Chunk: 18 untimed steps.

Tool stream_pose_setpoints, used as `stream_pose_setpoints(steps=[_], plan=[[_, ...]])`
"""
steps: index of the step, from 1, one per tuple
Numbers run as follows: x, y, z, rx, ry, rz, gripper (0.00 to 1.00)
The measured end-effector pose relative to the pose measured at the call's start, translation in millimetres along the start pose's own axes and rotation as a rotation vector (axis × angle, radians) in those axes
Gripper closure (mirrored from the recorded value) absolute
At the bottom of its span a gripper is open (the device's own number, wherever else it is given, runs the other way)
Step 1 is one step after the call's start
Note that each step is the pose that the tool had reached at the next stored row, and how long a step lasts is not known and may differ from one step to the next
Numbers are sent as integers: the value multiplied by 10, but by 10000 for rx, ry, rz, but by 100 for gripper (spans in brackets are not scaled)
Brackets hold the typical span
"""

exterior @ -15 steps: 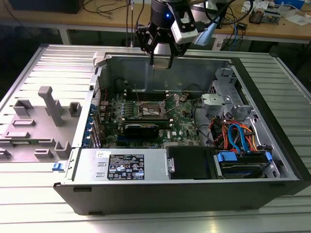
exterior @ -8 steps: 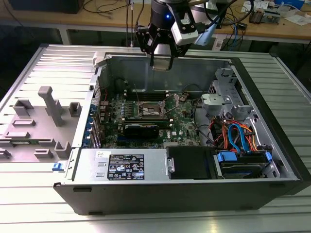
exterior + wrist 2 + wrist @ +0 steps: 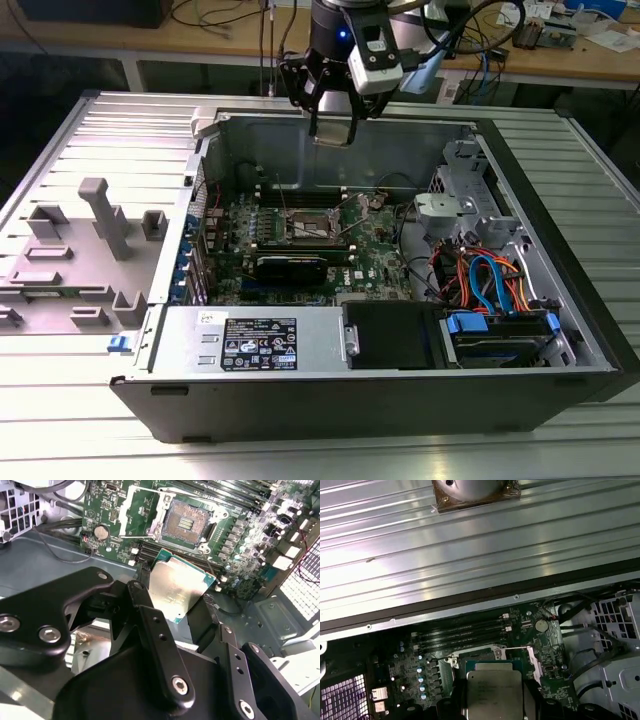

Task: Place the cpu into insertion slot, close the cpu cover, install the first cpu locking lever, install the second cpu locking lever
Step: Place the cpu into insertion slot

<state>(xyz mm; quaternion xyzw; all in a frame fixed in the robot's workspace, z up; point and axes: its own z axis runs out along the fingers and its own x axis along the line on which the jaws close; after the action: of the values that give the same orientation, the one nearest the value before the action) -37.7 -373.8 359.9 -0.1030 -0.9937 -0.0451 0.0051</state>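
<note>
We find the gripper with its jaws clenched on two opposite edges of the cpu, metal lid facing the wrist. The cpu hangs above the insertion slot, well apart from it and not yet seated. Just beside the insertion slot, the cpu cover stands swung open, leaving the contact field bare. We judge the cpu light, rigid and thin, with a smooth lid and a fragile contact face. Hold belongs on the edges only, never on either flat face.
</note>
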Motion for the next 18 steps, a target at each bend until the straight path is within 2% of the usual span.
stream_pose_setpoints(steps=[6, 11, 18], plan=[[-9, -42, -1, 0, -5, 34, 46], [-10, -47, 4, -9, -62, 691, 46], [-10, -47, 4, -10, -64, 701, 46]])
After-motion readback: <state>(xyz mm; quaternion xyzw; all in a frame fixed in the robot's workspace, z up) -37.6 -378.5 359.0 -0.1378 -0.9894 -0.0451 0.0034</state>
